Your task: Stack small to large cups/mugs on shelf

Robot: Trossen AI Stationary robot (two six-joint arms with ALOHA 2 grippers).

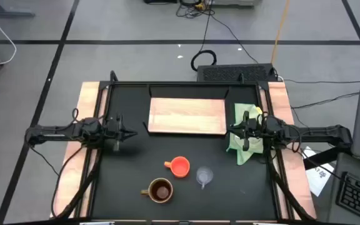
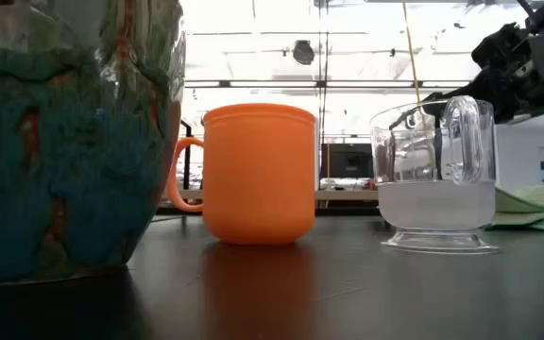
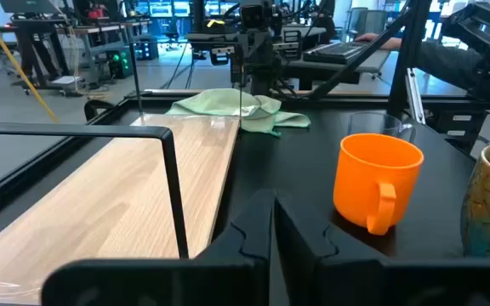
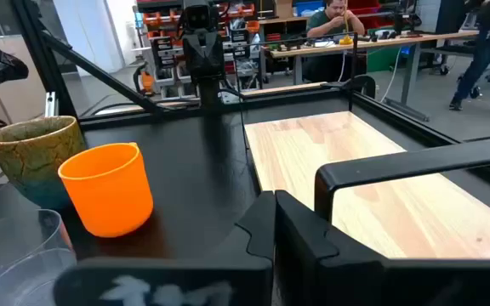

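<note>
Three cups stand upright on their bases on the black table's near half: the orange handled cup (image 1: 179, 166) (image 2: 258, 175), the small clear glass cup (image 1: 204, 176) (image 2: 437, 175) to its right, and the brown mug (image 1: 160, 190) (image 2: 64, 142) nearest the near edge. The light-wood shelf board (image 1: 187, 115) lies flat toward the far side. My left gripper (image 1: 132, 132) (image 3: 272, 223) hovers shut, left of the board. My right gripper (image 1: 231, 130) (image 4: 275, 223) hovers shut, right of the board, above the green cloth. Neither touches a cup.
A light green cloth (image 1: 245, 140) (image 3: 232, 106) lies crumpled at the board's right end, under my right arm. A raised black frame (image 1: 167, 84) borders the table. Bare black tabletop lies between the board and the cups. A person sits at a desk (image 4: 334, 21) in the room beyond.
</note>
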